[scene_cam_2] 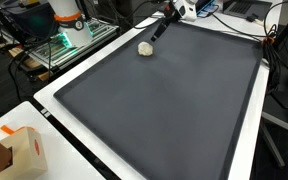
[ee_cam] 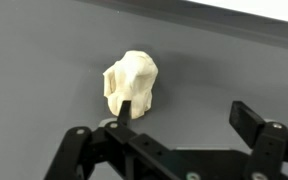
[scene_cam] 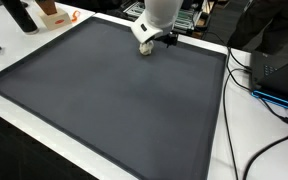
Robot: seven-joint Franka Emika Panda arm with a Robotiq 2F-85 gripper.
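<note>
A robot arm reaches to the far side of a dark grey mat [scene_cam: 114, 100] that covers most of a white table [scene_cam_2: 46, 102]; the pincer [ee_cam: 185, 110] stands spread wide, holding nothing. A small cream lump [ee_cam: 131, 85], knobbly and crumpled-looking, rests on the mat close to its far edge; what it is made of cannot be told. In both exterior views the lump [scene_cam: 144, 49] [scene_cam_2: 145, 48] lies just under and beside the tip of the pincer [scene_cam_2: 155, 35], well apart from everything else. In the wrist view the lump does not sit midway between the two black fingers [ee_cam: 248, 114]; it lies over by one finger, whose tip overlaps its lower edge; whether that finger touches it cannot be told. A cardboard box [scene_cam_2: 24, 150] stands off the mat at a near corner of the table; cables [scene_cam: 269, 95] trail along one side.

The step in hand appears to be lining up over the lump ahead of a grasp. A next move would call for a small sideways shift so that the lump sits between the fingers; then a short drop to the mat; then a gentle squeeze, since the lump looks light and could be nudged away.
</note>
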